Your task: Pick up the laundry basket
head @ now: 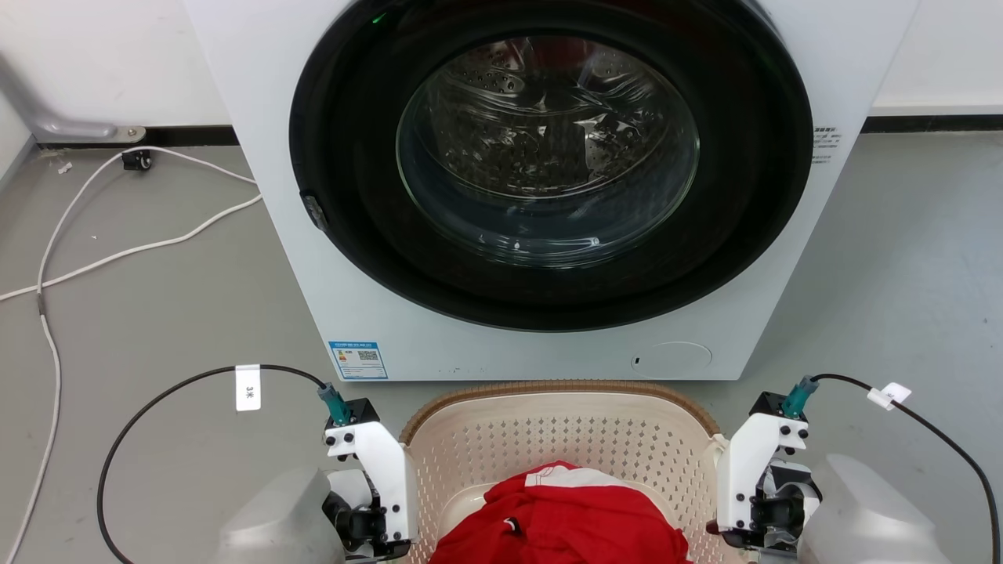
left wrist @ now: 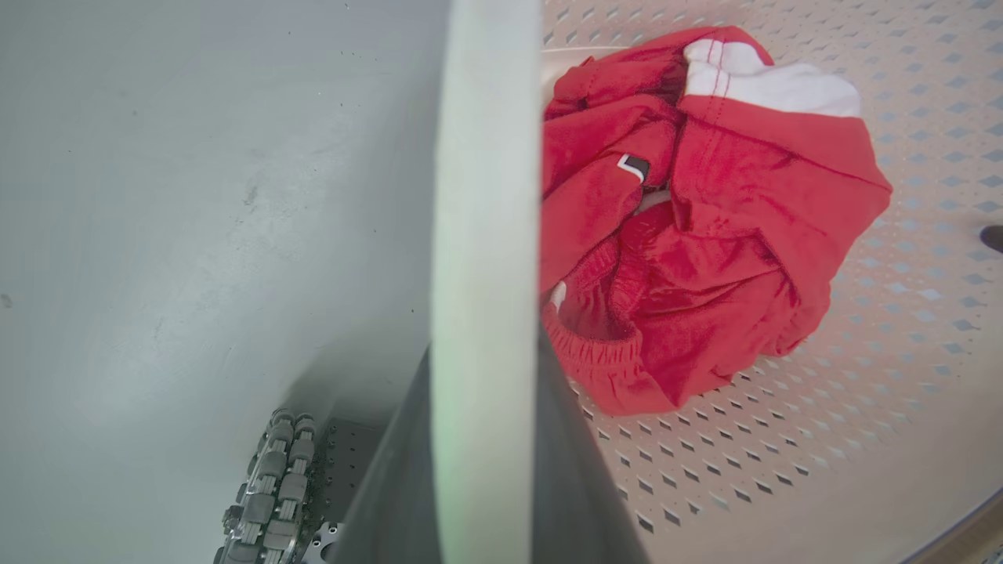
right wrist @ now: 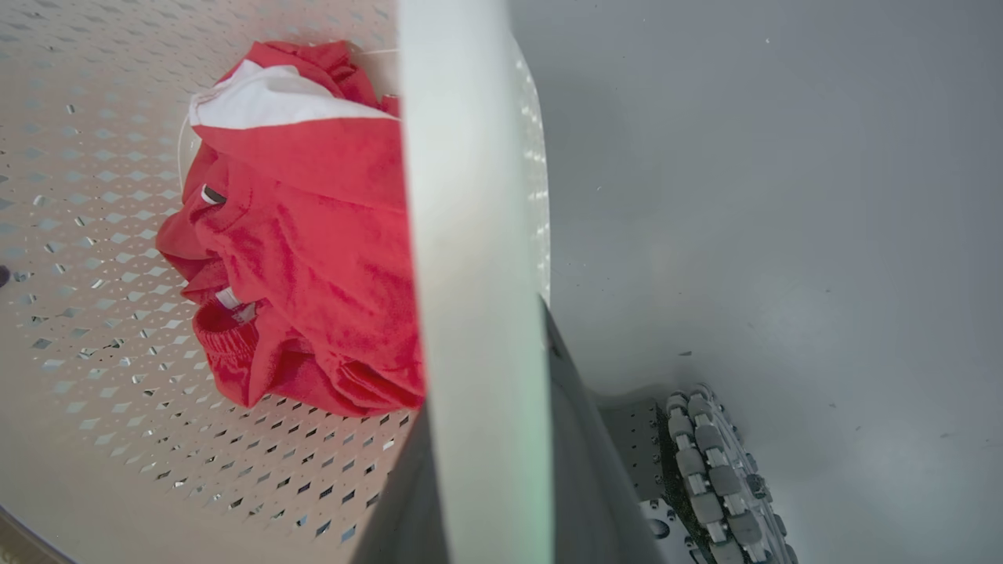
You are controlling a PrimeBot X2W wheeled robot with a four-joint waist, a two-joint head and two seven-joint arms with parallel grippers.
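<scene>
The left tool [left wrist: 486, 352] is clenched on one white side handle [left wrist: 486, 157] of the laundry basket [head: 564, 388], a dark finger on each face, and the right tool [right wrist: 486, 368] likewise grips the other handle [right wrist: 470, 157]. The grip looks made and the lift remains, as I judge it; the basket stands just before the washing machine [head: 266, 235]. Count: two tools, one basket, one red garment [head: 560, 517] inside, one machine.

You got bright, even light. Reflections streaked washing machine [head: 548, 180] glass beyond laundry basket [head: 564, 439]. Soft shadow fell on floor [left wrist: 196, 235] beside basket; its nearest edge blurred in your wrist views.
</scene>
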